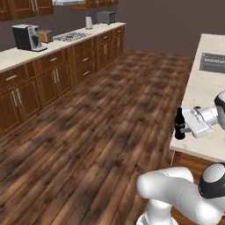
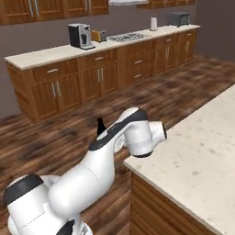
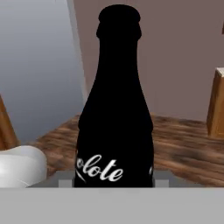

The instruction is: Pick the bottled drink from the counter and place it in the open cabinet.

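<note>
In the left base view the black bottle stands upright at three o'clock, off the edge of the pale bench, above the wood floor. The tool pinches the bottle's body from its right.

A glossy white shell is seen all over the arm, built from fat rounded tube segments that look almost inflated. Dark charcoal caps and bands are fitted at the joints, one on the big elbow nearest the camera, and a black stripe is run along the forearm. The wrist ends in a chunky white drum with a round face. The hand is done as a boxier pale grey-white block.
</note>
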Controlling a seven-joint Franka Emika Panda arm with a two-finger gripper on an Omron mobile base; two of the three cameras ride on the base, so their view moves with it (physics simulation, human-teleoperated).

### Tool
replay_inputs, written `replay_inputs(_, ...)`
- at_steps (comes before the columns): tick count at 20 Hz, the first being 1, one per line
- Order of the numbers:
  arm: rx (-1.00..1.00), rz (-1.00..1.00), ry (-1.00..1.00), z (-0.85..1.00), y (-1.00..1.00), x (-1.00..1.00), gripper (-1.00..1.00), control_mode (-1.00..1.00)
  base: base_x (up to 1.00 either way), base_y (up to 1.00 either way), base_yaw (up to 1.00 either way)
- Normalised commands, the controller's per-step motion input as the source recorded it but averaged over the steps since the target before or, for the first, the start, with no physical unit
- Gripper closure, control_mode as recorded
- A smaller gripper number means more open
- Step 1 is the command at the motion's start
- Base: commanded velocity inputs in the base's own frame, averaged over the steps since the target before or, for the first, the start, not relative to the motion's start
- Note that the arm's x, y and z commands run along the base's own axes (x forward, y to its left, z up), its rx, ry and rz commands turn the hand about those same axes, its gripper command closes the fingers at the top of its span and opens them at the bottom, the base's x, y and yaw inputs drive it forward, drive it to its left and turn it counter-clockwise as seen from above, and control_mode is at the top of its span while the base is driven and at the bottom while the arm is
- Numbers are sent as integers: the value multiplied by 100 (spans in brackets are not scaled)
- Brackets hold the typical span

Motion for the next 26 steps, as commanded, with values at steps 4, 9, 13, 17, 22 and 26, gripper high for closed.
replay_inputs(4, 0, 0, 0, 0, 0, 0, 100, 100, -7, 0, 100)
replay_inputs(9, 0, 0, 0, 0, 0, 0, 100, 100, -7, 0, 100)
replay_inputs(13, 0, 0, 0, 0, 0, 0, 100, 100, -7, 0, 100)
replay_inputs(17, 0, 0, 0, 0, 0, 0, 100, 100, -7, 0, 100)
replay_inputs(22, 0, 0, 0, 0, 0, 0, 100, 100, -6, 0, 100)
replay_inputs(26, 0, 0, 0, 0, 0, 0, 100, 100, -2, 0, 100)
